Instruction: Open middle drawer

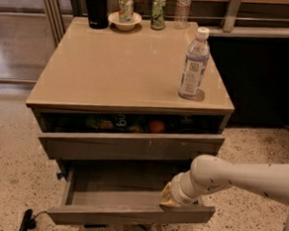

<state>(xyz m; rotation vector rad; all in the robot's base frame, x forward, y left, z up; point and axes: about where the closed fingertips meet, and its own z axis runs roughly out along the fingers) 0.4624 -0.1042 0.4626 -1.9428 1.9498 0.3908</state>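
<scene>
The middle drawer (pixel 112 215) stands pulled well out of the cabinet, and its bare grey inside (pixel 125 183) shows. My gripper (pixel 169 196) comes in from the right on a white arm (pixel 239 178). It sits at the drawer's front rim, right of the middle, its yellowish tip down against the inner side of the front. The wider top drawer (pixel 132 147) above is open a little, with snacks and an orange fruit (pixel 156 126) inside.
On the cabinet top (pixel 113 70) a water bottle (pixel 194 64) stands near the right front. A black bottle (pixel 95 4), a bowl holding a can (pixel 124 20), a green can (pixel 158 13) and a clear bottle (pixel 182 8) stand at the back. A black cable (pixel 26 221) lies on the floor at the left.
</scene>
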